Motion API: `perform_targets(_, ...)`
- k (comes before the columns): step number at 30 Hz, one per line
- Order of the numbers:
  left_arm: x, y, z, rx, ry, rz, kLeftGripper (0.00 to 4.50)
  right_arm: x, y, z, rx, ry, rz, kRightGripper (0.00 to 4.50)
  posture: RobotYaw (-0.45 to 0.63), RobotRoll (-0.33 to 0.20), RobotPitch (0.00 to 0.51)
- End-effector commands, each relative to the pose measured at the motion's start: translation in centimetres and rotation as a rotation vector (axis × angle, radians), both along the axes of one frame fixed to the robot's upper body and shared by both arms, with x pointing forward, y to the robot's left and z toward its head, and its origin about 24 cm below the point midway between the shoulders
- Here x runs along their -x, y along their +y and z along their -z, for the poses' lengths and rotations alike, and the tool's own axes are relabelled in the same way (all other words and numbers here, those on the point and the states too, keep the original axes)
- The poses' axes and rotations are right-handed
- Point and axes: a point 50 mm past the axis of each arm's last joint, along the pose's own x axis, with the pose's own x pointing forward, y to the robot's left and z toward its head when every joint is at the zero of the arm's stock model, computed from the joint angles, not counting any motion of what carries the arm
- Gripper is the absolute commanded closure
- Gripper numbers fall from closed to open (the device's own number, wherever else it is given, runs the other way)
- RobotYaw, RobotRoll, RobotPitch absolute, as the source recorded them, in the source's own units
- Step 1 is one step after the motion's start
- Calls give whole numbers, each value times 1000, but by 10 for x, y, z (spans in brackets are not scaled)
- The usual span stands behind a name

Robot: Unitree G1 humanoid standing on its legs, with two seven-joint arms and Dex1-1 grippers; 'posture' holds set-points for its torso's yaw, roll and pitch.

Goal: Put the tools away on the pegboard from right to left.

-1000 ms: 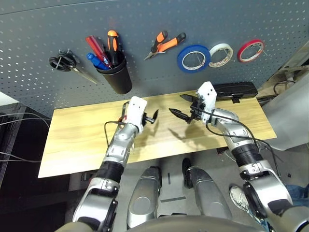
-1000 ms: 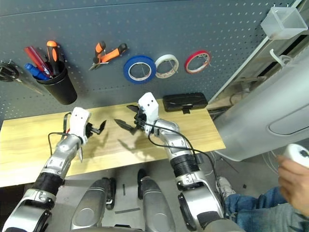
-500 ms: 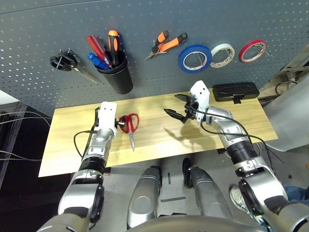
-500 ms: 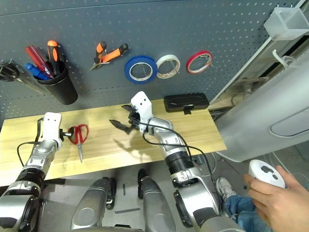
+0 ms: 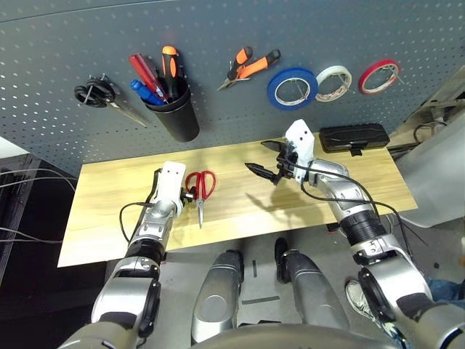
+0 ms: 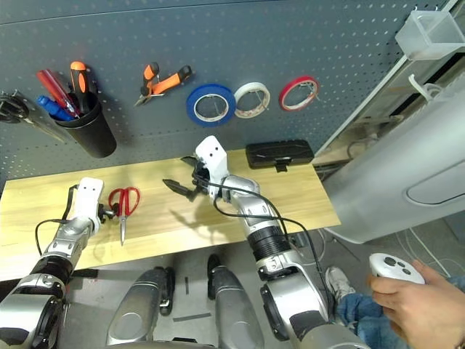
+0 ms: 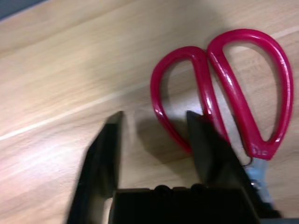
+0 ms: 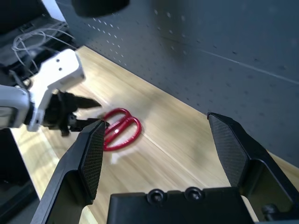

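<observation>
One pair of red-handled scissors with slim steel blades on the pale, wood-grained worktop, flat, no hook under it yet. Key relation: scissors lie just to the robot's right of the left tool, nearer to it than to the right tool, which stands well apart on the far side. Long axis runs roughly from board to robot: looped handles towards the large dark grey perforated pegboard, points towards the robot. Left tool closing, its two black fingers parted, one over the edge of the nearer loop; contact cannot be told. Nothing between them that I would call a grip. Right tool empty, spread wide, ribbed-looking dark pads facing each other. Next move, my reading: shift left tool rightwards so the fingers straddle the handles, then finish closing; smooth, glossy, rounded loops may swivel or slip if only one rim is caught. Already up: wide blue tape roll, a flat ring; orange-handled pliers, blunt-gripped; small blue-handled screwdriver in the tapered matt black cup. Scissors look like the last piece of the job.
</observation>
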Motion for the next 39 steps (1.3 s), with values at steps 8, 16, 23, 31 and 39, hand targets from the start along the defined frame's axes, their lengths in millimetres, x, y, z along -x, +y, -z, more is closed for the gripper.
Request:
perform_targets(8, 30, -1, 25, 104, 103, -104, 4460, 5, 4, 7, 25, 58, -52, 0, 160, 0, 234)
perform_targets(16, 32, 14, 0, 55, -202, -204, 4460, 7, 5, 6, 37, 63, -75, 0, 166, 0, 231)
perform_targets(23, 48, 41, -29, -48, -534, -258, 4460, 10, 14, -4, 4, 16, -144, 0, 172, 0, 232)
perform_targets(31, 62, 58, -61, -104, -783, -309, 4460, 15, 23, -15, -30, -34, -203, 0, 181, 0, 236)
perform_targets(39, 64, 65, -98, -148, -1008, -289, 4460, 17, 34, -33, -90, -90, -242, 0, 180, 0, 235)
